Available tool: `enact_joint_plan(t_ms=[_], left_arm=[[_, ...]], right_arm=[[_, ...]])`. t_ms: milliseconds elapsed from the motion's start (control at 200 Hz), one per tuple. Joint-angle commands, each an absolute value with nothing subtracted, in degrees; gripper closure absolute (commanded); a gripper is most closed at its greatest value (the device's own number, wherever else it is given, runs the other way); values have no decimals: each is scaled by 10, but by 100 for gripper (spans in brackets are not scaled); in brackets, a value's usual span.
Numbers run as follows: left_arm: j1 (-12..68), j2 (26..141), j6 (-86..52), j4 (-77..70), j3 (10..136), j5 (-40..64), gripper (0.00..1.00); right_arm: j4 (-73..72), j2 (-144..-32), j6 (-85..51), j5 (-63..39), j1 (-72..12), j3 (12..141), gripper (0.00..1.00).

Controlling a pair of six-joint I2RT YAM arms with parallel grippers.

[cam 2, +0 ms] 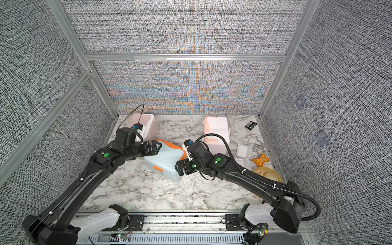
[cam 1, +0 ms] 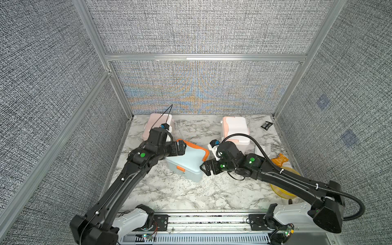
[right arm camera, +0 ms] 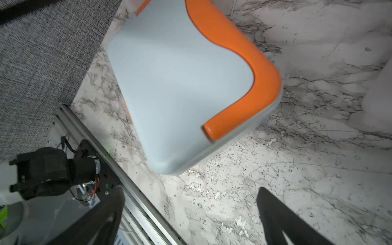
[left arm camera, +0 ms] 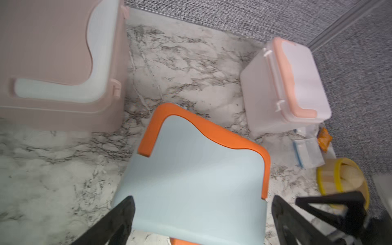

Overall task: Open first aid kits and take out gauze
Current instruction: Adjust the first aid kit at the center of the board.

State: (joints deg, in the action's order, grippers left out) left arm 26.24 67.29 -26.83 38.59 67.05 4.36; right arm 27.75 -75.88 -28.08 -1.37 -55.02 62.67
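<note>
The light blue first aid kit (cam 1: 186,162) with an orange handle (left arm camera: 212,131) stands mid-table with its lid down. My left gripper (cam 1: 184,148) is open at its far left end, and its fingers (left arm camera: 125,210) hang above the lid. Beside the kit's near right corner my right gripper (cam 1: 204,168) hangs open over bare marble, holding nothing (right arm camera: 189,195). The pink kit (cam 1: 158,125) sits at the back left, partly behind my left arm. At the back right is the white and peach kit (cam 1: 234,129). Wrapped gauze (cam 2: 244,151) lies to its right.
A small black packet (cam 1: 266,124) lies in the back right corner. An orange packet (cam 1: 280,159) and a yellow-rimmed roll (left arm camera: 343,180) sit by the right wall, partly under my right arm. Fabric walls close three sides and a metal rail (cam 1: 207,221) runs along the front.
</note>
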Motion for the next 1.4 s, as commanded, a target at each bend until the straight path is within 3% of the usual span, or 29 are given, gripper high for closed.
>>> enact_joint_plan(t_ms=[0,300,555,625,926,1031,1231,1396], left_arm=[[248,727,-236,404,701,-3,1],[230,761,-229,379,649,-16,0],[230,775,-267,371,615,135,1],[241,763,-289,339,588,185,1],[371,658,-372,219,483,210,0],[419,637,-378,238,493,187,0],[416,562,-322,318,539,63,1],[391,672,-247,361,686,49,1]], right_arm=[[272,-775,-245,81,-595,629,1],[273,-901,-263,194,-667,687,1],[330,-948,-309,274,-669,721,1],[337,-934,-312,283,-666,709,1],[348,-833,-319,271,-608,608,1],[351,-785,-314,262,-584,574,1],[343,-687,-305,206,-560,504,1],[294,-609,-335,140,-548,448,1]])
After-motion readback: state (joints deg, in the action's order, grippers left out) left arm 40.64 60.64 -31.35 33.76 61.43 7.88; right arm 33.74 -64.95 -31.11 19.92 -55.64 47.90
